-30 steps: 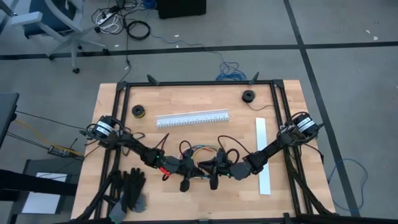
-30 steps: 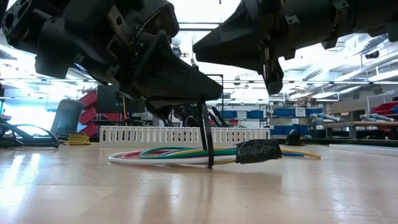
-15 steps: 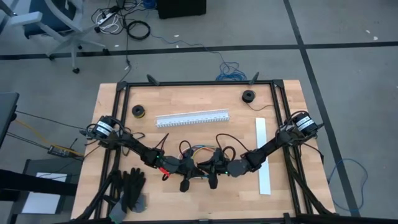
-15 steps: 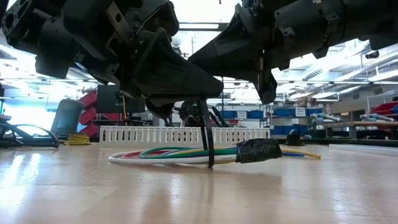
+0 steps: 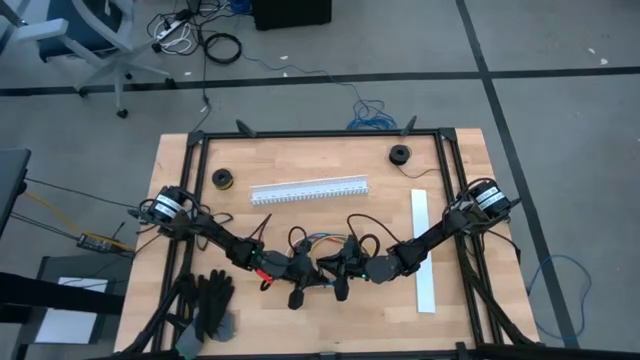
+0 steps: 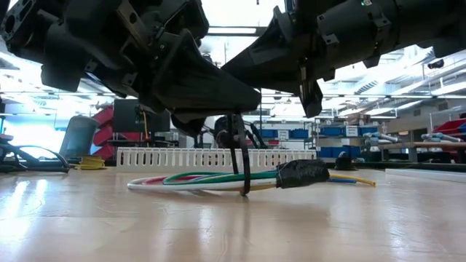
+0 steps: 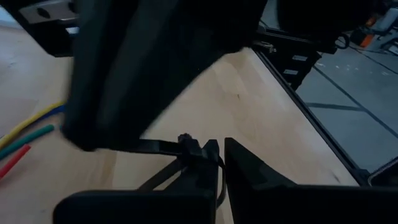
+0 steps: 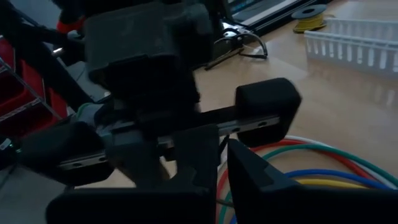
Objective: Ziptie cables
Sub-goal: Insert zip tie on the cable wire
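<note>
Both grippers met over cables (image 6: 211,179), just in front of the white slotted channel (image 5: 309,190).

L gripper (image 5: 303,272) is clamped on black ziptie (image 6: 241,164) looped round the cables; R gripper (image 5: 335,270) fingers are closed, what's pinched can't be told. Cables lie on table (image 5: 440,310) between channel & near edge.

Coloured cables (image 6: 211,179) looped flat on table — black-ziptied, mid-front

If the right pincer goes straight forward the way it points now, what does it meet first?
Probably the left pincer: it fills the right wrist view just beyond the right pincer, above the cables. Depth is unclear.
</note>
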You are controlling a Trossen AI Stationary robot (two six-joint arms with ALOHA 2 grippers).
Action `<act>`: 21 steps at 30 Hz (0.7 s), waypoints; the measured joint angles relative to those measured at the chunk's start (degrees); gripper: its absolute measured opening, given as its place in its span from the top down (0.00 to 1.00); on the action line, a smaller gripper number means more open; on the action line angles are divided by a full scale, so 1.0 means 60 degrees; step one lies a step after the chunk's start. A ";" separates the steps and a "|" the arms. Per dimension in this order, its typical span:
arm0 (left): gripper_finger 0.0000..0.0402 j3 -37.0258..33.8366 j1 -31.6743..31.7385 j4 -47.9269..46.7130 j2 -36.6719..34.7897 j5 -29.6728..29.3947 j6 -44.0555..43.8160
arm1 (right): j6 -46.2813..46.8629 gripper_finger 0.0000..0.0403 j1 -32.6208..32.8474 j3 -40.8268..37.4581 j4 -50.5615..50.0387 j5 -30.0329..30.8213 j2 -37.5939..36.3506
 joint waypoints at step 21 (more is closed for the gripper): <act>1.00 0.0000 -0.0214 0.0002 -0.0001 0.0216 0.0094 | 0.1375 0.78 -0.0024 0.0001 0.0017 -0.0022 0.0000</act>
